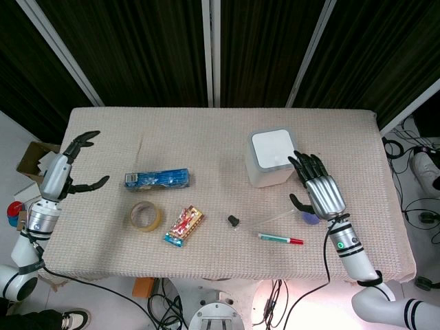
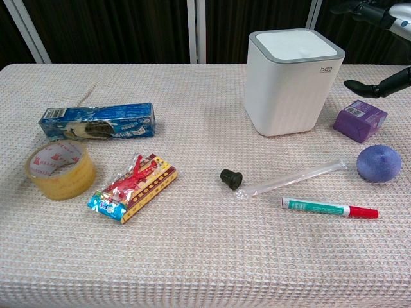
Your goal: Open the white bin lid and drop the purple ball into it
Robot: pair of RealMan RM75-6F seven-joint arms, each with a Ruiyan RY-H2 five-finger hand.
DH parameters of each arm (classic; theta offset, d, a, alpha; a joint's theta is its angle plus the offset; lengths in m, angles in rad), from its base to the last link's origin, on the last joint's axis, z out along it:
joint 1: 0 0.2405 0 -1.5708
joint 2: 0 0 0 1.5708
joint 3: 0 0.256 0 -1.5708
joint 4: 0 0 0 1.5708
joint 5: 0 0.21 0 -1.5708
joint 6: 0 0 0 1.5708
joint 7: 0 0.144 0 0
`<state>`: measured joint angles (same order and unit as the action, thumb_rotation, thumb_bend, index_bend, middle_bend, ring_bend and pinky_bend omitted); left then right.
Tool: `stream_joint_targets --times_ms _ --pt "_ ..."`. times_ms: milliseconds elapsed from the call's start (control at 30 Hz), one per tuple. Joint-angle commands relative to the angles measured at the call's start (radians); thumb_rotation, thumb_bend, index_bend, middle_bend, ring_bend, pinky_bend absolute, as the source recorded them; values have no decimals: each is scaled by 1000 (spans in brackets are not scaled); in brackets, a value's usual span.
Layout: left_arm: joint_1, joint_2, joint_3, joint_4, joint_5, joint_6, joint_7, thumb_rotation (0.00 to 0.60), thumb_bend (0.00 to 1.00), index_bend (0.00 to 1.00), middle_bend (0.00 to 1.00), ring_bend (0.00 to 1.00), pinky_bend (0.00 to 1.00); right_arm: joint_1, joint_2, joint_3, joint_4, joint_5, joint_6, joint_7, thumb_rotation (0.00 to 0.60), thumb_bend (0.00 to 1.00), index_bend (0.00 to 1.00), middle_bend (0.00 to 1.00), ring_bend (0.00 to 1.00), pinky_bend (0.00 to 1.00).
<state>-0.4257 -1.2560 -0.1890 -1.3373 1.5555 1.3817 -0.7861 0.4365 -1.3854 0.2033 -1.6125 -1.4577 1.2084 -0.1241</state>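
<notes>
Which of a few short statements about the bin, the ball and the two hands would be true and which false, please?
1. The white bin has its lid closed. True.
2. The purple ball lies on the table, held by no hand. True.
3. The right hand grips the ball. False: it hovers open beside the bin, above the ball.
4. The left hand holds the tape roll. False: it is open at the table's edge, and the roll lies apart.
5. The marker lies inside the bin. False: it lies on the table.
</notes>
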Motion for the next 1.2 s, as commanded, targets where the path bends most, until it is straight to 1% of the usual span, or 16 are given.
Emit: stream_joint_targets --times_ms 33,433,533,633,700,833,933,1033,1200 --pt "0 3 3 -2 -3 0 0 596 223 113 119 106 228 1 1 -3 2 2 2 1 600 289 0 0 0 0" --pt "-2 18 21 -12 -2 0 20 598 224 126 119 106 227 14 -3 -13 7 16 6 -6 600 289 0 0 0 0" --pt "7 18 45 14 6 -4 87 597 225 141 125 106 227 17 -6 -6 22 27 16 -48 600 289 0 0 0 0" --pt "23 15 81 63 25 -1 241 597 225 142 129 106 227 20 -9 8 36 71 23 -146 600 283 0 0 0 0" --pt "35 20 107 78 29 -16 344 597 225 143 129 106 227 30 3 15 25 116 -7 -201 600 269 0 3 0 0" --pt "56 33 145 64 15 -57 475 597 225 144 129 106 226 57 21 20 7 176 -63 -267 600 231 0 22 0 0" --pt "71 26 163 53 7 -66 514 596 224 143 129 106 226 83 16 26 13 197 -97 -274 600 227 0 37 0 0" --pt "81 13 172 57 3 -66 507 597 225 143 129 106 226 109 9 32 21 196 -129 -240 600 227 0 42 0 0" --pt "91 -3 180 77 6 -59 492 598 225 142 129 106 226 136 -5 32 28 184 -142 -221 600 227 0 69 0 0"
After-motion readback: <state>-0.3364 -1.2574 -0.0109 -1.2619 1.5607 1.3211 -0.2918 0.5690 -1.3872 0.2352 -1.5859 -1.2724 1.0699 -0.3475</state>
